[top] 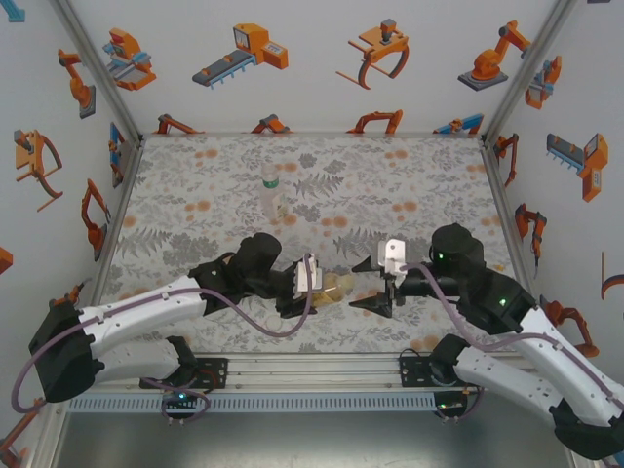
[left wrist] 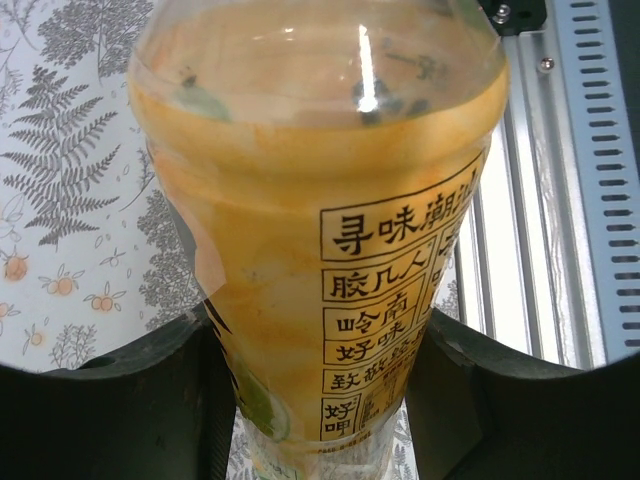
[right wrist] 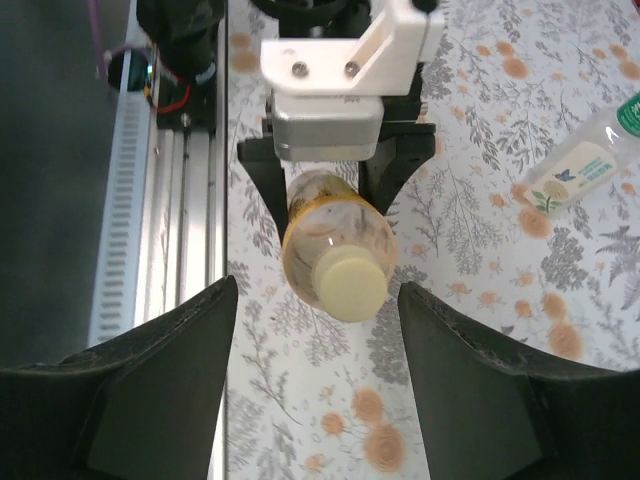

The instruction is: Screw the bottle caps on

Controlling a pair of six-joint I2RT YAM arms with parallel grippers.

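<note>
– Now, status of the amber bottle (right wrist: 325,225)?

– Held lying on its side, above the patterned mat (top: 195,195) near the front rail. The left gripper (top: 314,286) is clamped on its body, and the left wrist view shows both fingers pressed against the printed label. The neck points toward the right arm.

– Cap?

– A pale cap (right wrist: 350,282) is sitting on the neck. I cannot tell from these views whether it is threaded down fully or only started.

– Right gripper (top: 371,286)?

– Jaws apart, one on each side of the cap, with clear gaps on both sides. It is not touching anything and holds nothing.

– So which step?

– My reading is tightening this cap, with the right hand between grips. The approach is roughly lined up, but the cap is nearer one finger than the other.

– What does the next move need?

– The jaws should close squarely on the cap's rim, not on the bottle shoulder behind it. Then the wrist turns about the neck axis while the left grip keeps the body from rolling. The bottle is smooth and round, so slipping in the left fingers is the likely fault.

– Other bottles?

– A clear bottle (top: 272,195) with a label lies well apart on the far side of the mat, showing green at its neck end. It is untouched and would be a later item.
</note>
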